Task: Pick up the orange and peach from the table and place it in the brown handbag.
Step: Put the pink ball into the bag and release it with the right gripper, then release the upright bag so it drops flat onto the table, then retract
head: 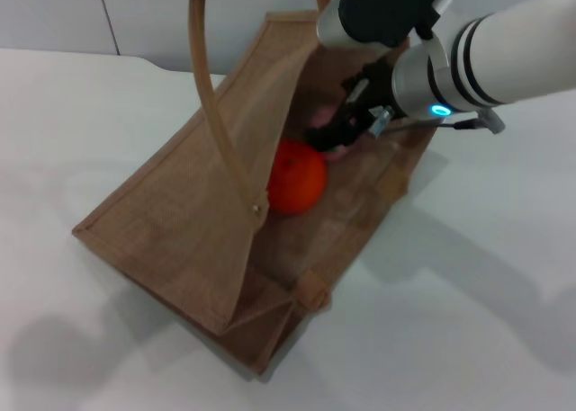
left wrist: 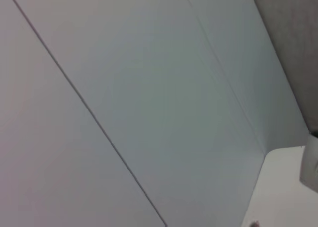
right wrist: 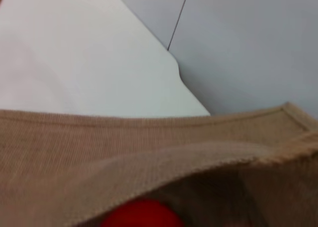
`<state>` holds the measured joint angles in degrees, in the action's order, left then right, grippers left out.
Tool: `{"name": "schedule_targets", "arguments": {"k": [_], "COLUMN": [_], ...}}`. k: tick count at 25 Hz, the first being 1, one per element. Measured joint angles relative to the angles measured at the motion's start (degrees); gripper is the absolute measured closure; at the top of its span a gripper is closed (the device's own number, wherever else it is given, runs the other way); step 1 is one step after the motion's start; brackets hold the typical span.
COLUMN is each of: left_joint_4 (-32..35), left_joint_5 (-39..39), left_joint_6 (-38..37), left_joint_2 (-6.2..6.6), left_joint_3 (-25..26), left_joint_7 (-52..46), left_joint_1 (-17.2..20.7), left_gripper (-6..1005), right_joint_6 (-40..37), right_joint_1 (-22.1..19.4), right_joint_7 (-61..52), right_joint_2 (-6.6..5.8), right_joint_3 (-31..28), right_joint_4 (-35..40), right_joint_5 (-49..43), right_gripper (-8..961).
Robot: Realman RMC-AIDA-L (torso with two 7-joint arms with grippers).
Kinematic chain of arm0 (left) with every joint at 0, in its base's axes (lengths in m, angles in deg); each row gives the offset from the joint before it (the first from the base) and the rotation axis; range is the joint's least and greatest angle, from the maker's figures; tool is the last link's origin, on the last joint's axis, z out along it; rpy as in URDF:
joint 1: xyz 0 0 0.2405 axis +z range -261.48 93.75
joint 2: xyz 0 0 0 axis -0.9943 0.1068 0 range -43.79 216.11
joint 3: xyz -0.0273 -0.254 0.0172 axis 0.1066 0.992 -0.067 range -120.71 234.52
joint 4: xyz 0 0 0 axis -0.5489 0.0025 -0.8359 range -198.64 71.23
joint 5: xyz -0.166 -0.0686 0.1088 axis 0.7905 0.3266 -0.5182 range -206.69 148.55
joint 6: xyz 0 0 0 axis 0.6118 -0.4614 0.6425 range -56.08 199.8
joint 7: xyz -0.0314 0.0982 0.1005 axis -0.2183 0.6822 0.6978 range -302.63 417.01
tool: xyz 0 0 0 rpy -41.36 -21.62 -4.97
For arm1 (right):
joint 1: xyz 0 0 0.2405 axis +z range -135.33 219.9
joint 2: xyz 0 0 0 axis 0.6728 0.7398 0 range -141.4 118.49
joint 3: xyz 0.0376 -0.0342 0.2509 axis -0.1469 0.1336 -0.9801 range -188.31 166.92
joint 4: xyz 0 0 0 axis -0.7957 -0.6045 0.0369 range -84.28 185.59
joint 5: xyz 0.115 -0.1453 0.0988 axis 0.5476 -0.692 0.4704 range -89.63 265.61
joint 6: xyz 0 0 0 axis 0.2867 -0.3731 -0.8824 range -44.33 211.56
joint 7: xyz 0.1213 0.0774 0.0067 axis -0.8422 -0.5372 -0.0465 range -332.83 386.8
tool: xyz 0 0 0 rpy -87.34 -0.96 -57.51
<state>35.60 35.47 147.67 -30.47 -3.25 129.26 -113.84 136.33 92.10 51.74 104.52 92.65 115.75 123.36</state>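
The brown handbag (head: 180, 231) lies on its side on the white bench (head: 72, 141), its mouth gaping toward the right and far side, so fruit can be slid in from that direction instead of dropped from above. One strap handle (head: 211, 96) arches up over the near-left panel, which is propped up like a tent flap and leaves the interior open.

The orange (head: 296, 179) already rests inside the bag on the lower panel, near the middle of the opening, so that half of the job looks done. The right gripper (head: 346, 128) reaches in from the far right, low over the lower panel, just beyond the orange. Its dark fingers (head: 324, 134) are opening around the peach (head: 337, 150), of which only pink slivers show below and left of them (most of it is hidden by the gripper). Carrying it this deep makes sense: let go here, the peach should settle beside the orange and not roll back out.

The right wrist view shows the bag's woven rim with a red-orange patch of the orange below it. The left gripper is out of sight, apparently holding the bag's strap.
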Motion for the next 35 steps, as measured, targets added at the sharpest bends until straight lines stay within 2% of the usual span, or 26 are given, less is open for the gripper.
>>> {"name": "schedule_targets", "arguments": {"k": [2,5,8,11,17,19,23,26,30,35], "left_joint_4": [-0.81,-2.12,-2.58,-3.41,-5.64,-5.95,-6.16,-6.83,-7.45,-10.24], "left_joint_5": [-0.02,-0.21,-1.15,-1.94,-2.74,-2.70,-2.60,-2.72,-1.74,3.83], "left_joint_6": [-0.05,-0.11,-0.45,-1.71,-3.24,-3.62,-4.15,-4.47,-4.52,-4.66], "left_joint_2": [0.01,0.05,0.00,-0.02,-0.01,-0.05,-0.05,-0.04,-0.10,-0.12], "left_joint_3": [0.15,0.55,0.97,1.01,1.00,1.01,1.13,1.27,1.33,1.77], "left_joint_7": [0.08,0.33,0.42,0.44,0.49,0.49,0.49,0.28,-0.02,-1.12], "left_joint_1": [0.01,0.01,0.20,0.90,1.44,1.51,1.87,1.83,1.51,0.24], "left_gripper": [768,766,763,761,756,754,751,749,745,741], "right_joint_6": [1.16,3.16,6.50,10.94,21.14,22.27,18.86,14.80,13.20,11.94], "right_joint_1": [-0.01,-0.52,-2.74,-5.96,-13.76,-15.68,-18.83,-20.32,-20.49,-19.70], "right_joint_7": [0.00,0.00,-0.02,-0.02,-1.43,-1.97,-3.54,-3.89,-3.93,-3.93], "right_joint_2": [-0.04,-0.05,-0.24,-0.36,-0.21,-0.21,-0.22,-0.23,-0.22,-0.22], "right_joint_3": [0.11,0.21,-0.39,-2.09,-5.76,-6.54,-10.11,-13.85,-16.85,-17.09], "right_joint_4": [0.24,0.72,3.45,9.31,26.11,28.84,30.29,29.93,27.81,25.15], "right_joint_5": [-0.21,-0.26,-0.45,-1.99,-10.95,-13.88,-18.77,-18.35,-17.51,-17.45], "right_gripper": [71,72,74,75,78,79,81,83,84,85]}}
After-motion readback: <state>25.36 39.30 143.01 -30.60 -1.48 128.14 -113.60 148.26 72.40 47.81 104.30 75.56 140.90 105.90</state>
